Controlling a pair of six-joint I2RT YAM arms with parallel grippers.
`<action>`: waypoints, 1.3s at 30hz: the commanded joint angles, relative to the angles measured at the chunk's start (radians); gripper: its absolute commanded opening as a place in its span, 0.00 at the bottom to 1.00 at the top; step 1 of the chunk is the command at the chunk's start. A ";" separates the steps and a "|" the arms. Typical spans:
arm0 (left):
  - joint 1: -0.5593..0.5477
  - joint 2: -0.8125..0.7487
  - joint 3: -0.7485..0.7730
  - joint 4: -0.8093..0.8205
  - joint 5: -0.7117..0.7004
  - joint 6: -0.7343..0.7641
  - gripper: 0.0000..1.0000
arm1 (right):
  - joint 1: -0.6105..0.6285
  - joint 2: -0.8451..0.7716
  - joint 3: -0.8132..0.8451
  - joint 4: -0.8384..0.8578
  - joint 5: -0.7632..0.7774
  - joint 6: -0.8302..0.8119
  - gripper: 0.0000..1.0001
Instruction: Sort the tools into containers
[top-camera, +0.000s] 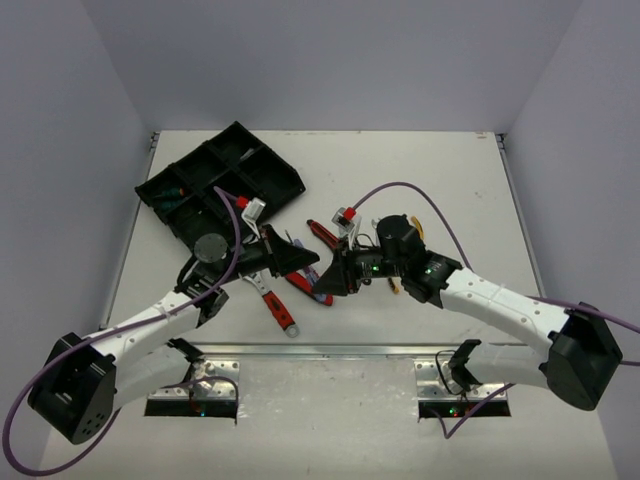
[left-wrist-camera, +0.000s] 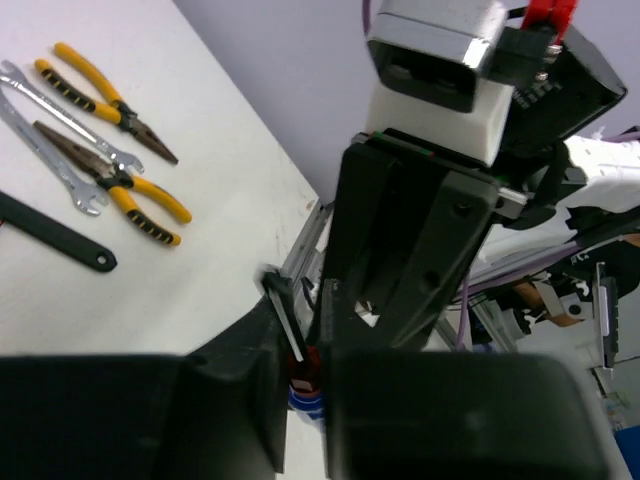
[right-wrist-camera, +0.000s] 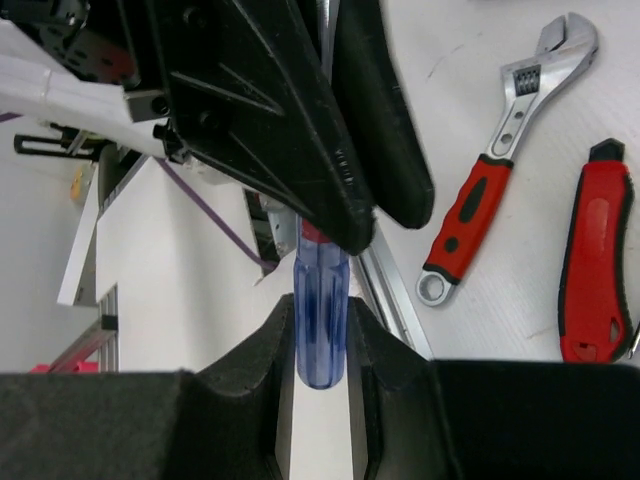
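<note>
Four fingers (right-wrist-camera: 230, 410) pinch one blue screwdriver (right-wrist-camera: 320, 325).

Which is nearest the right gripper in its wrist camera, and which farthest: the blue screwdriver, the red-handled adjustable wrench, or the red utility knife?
1. blue screwdriver, held in the right gripper itself.
2. red-handled adjustable wrench, lying on the table to the right.
3. red utility knife, at the far right edge.

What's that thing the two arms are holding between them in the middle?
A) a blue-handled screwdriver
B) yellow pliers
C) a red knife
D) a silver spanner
A: the right wrist view shows the blue-handled screwdriver clamped between the fingers of the right tool, while the left tool closes on its other end.
</note>
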 joint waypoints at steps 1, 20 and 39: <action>-0.008 0.004 0.038 0.055 -0.012 0.011 0.00 | 0.002 -0.023 0.009 0.087 -0.018 0.026 0.00; 0.394 0.531 0.963 -0.986 -1.193 0.199 0.00 | -0.005 -0.284 -0.062 -0.315 0.586 -0.074 0.99; 0.574 1.135 1.446 -0.968 -1.167 0.374 0.14 | -0.006 -0.304 -0.158 -0.305 0.479 -0.082 0.99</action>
